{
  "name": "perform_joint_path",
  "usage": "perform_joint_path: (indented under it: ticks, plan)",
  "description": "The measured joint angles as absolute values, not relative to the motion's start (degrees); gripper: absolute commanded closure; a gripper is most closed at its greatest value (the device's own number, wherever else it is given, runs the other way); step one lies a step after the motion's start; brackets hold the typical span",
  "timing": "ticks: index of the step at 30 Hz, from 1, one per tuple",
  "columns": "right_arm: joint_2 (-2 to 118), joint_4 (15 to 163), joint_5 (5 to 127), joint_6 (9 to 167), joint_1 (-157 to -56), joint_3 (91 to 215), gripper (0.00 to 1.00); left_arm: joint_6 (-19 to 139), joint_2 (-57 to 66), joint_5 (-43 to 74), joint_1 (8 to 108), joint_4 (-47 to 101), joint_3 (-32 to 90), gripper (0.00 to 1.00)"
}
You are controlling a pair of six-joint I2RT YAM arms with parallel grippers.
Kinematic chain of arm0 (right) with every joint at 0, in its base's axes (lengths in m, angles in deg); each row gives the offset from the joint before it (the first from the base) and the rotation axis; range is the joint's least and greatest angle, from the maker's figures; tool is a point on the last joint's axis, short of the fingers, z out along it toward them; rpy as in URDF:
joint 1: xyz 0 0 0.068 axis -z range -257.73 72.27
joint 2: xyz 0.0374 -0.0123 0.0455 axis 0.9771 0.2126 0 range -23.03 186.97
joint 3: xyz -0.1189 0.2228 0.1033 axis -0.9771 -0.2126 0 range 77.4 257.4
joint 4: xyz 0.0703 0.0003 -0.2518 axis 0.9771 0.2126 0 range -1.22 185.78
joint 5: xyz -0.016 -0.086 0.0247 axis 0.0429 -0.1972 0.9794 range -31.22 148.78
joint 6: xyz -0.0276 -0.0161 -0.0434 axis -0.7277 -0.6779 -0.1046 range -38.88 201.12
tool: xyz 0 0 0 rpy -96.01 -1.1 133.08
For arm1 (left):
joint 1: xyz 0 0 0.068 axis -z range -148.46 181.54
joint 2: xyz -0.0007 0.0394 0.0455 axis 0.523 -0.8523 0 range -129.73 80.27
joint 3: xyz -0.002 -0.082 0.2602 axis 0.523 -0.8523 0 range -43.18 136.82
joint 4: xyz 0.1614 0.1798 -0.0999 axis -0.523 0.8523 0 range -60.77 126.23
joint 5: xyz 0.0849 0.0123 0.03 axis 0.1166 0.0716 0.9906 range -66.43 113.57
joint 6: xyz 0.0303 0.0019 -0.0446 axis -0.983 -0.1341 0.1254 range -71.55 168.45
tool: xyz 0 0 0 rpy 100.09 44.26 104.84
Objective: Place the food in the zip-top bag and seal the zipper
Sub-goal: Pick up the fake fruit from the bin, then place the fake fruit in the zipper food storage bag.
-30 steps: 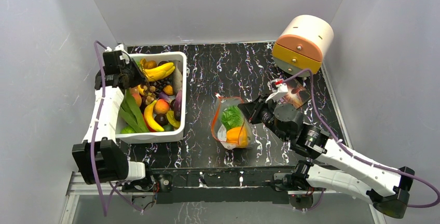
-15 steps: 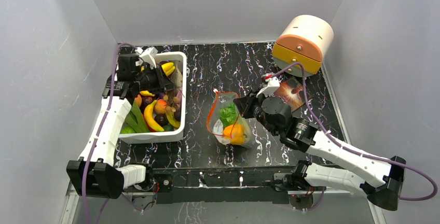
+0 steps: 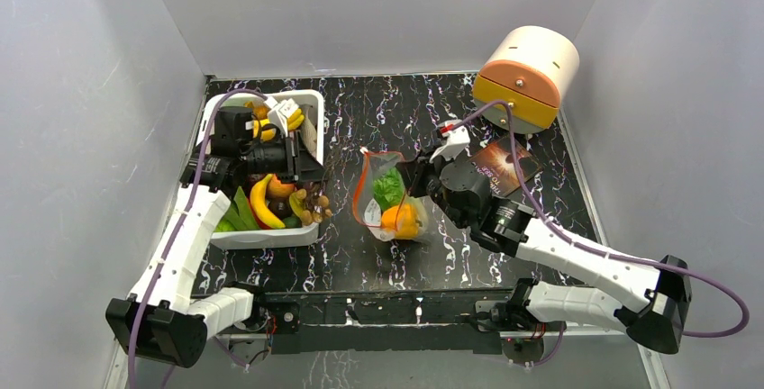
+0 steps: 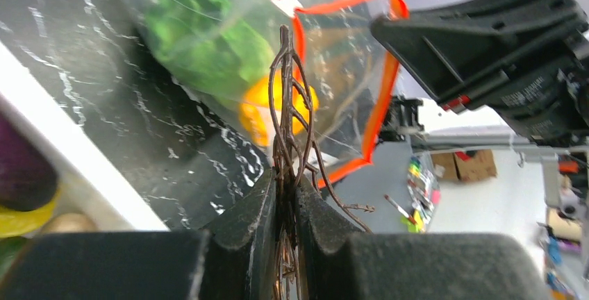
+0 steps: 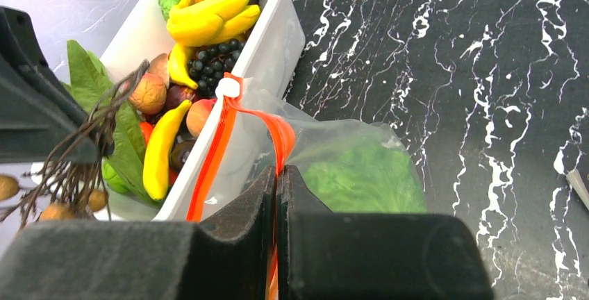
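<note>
The clear zip-top bag (image 3: 387,202) hangs over the table's middle with green lettuce (image 3: 389,186) and an orange piece (image 3: 399,219) inside. My right gripper (image 3: 416,180) is shut on its red-orange zipper (image 5: 222,133), and the mouth gapes open toward the left. Just left of the bag, my left gripper (image 3: 313,176) is shut on a brown twiggy bunch of small brown fruit (image 3: 311,204), above the tub's right rim. In the left wrist view the twigs (image 4: 286,105) stick up between the pads, and the bag (image 4: 229,50) lies right behind them. More food, among it yellow bananas (image 5: 208,15), fills the tub.
The white tub (image 3: 313,99) stands at the left, close beside the bag. A cream and orange round container (image 3: 527,74) sits at the back right. A dark brown printed packet (image 3: 504,164) lies behind my right wrist.
My left arm swung from the tub's far left corner across to its right rim, carrying the twiggy bunch toward the bag. My right gripper shifted the bag slightly left and farther back.
</note>
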State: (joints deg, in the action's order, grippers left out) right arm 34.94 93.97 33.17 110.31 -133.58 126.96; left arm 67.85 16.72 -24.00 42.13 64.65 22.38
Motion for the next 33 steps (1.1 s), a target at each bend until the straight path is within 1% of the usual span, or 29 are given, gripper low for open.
perform_joint_path:
  ticks: [7, 15, 26, 33]
  plan:
    - [37.76, 91.02, 31.84, 106.57, -133.58, 128.33, 1.00, 72.13, 19.32, -29.81, 45.65, 62.64, 18.78, 1.00]
    - [41.33, 87.70, 30.95, 104.03, -133.58, 130.74, 1.00, 76.77, 21.03, -33.47, 48.36, 57.48, 15.04, 1.00]
    - [42.73, 83.79, 36.34, 104.19, -133.58, 131.28, 1.00, 83.48, 18.73, -32.04, 50.69, 50.29, 13.71, 1.00]
    - [43.51, 82.50, 39.56, 106.57, -133.58, 131.28, 1.00, 87.26, 13.44, -27.56, 53.36, 48.58, 13.71, 1.00]
